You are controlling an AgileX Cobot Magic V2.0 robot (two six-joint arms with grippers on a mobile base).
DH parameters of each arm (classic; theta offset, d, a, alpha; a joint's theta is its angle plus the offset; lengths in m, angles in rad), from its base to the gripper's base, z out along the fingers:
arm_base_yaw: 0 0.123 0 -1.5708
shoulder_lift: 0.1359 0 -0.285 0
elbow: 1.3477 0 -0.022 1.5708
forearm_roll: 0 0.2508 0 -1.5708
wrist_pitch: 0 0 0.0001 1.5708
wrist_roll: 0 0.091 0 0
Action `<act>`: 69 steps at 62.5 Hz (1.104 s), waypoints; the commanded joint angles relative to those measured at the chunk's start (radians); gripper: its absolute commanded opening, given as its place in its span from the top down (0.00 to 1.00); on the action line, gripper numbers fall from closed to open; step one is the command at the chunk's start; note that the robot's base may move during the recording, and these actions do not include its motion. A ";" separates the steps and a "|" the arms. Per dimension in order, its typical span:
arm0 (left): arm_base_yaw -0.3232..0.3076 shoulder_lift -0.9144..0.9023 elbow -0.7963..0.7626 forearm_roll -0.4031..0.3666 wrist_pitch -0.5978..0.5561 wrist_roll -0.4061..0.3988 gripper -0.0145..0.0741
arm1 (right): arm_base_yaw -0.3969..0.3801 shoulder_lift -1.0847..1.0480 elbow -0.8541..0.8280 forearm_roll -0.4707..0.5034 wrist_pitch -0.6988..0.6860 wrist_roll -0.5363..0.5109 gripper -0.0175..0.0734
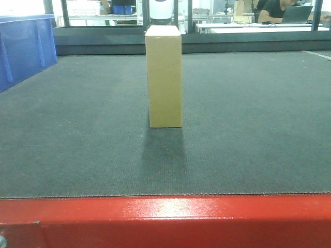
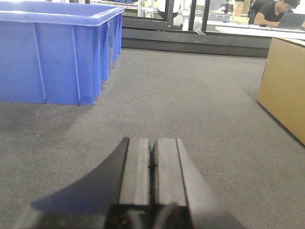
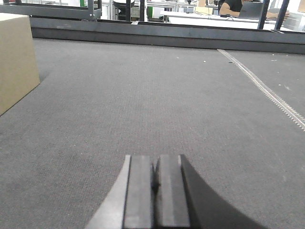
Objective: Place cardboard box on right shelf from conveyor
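a: is any writing showing on the cardboard box [image 1: 164, 77]?
b: its faces are showing only plain tan. some white signs behind the glass at the back are looking too blurred to read.
a: where is it standing?
b: on the dark grey belt of the conveyor [image 1: 77, 134], about in the middle, well back from the red frame edge [image 1: 165, 217]. a narrow face, taller than wide, is facing the front camera, and a thin strip of the top is showing. how far it is running backward, and so its long axis, i cannot tell.
a: are the wrist views adding something?
b: yes. the left wrist view is cutting the box at its right border and is showing a blue plastic bin [image 2: 52, 52] on the belt, well apart from the box. the right wrist view is cutting the box at its left border and is showing a light seam [image 3: 267, 90] crossing the belt. only the front view is giving the whole box.
a: and the claws?
b: the left gripper [image 2: 152, 164] is pointing along the belt, its two pads pressing together and holding nothing. the right gripper [image 3: 155, 179] is looking the same, fully closed on itself. both are appearing only in the wrist views, apart from the box.
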 commanded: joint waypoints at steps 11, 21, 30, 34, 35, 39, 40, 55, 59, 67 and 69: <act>-0.005 -0.012 -0.003 -0.009 -0.091 -0.007 0.97 | -0.002 -0.014 -0.004 0.004 -0.081 0.001 0.73; -0.005 -0.012 -0.003 -0.009 -0.091 -0.007 0.97 | -0.002 -0.014 -0.004 0.004 -0.081 0.001 0.73; -0.005 -0.012 -0.003 -0.009 -0.091 -0.007 0.97 | -0.002 -0.014 -0.004 0.004 -0.081 0.001 0.73; -0.005 -0.012 -0.003 -0.009 -0.091 -0.007 0.97 | -0.003 -0.014 -0.004 0.004 -0.083 0.001 0.73; -0.005 -0.012 -0.003 -0.009 -0.091 -0.007 0.97 | -0.003 -0.014 -0.004 0.004 -0.085 0.001 0.73; -0.005 -0.012 -0.003 -0.009 -0.091 -0.007 0.97 | -0.003 -0.014 -0.004 0.004 -0.086 0.001 0.73; -0.005 -0.012 -0.003 -0.009 -0.091 -0.007 0.97 | -0.003 -0.014 -0.004 0.004 -0.086 0.001 0.73; -0.005 -0.012 -0.003 -0.009 -0.091 -0.007 0.97 | -0.002 -0.013 -0.004 0.002 -0.152 0.000 0.73; -0.005 -0.012 -0.003 -0.009 -0.091 -0.007 0.97 | -0.002 -0.013 -0.009 0.002 -0.185 0.000 0.73; -0.005 -0.012 -0.003 -0.009 -0.091 -0.007 0.97 | -0.002 -0.009 -0.083 0.002 -0.132 0.014 0.73; -0.005 -0.012 -0.003 -0.009 -0.091 -0.007 0.97 | -0.001 -0.004 -0.106 0.002 -0.114 0.033 0.73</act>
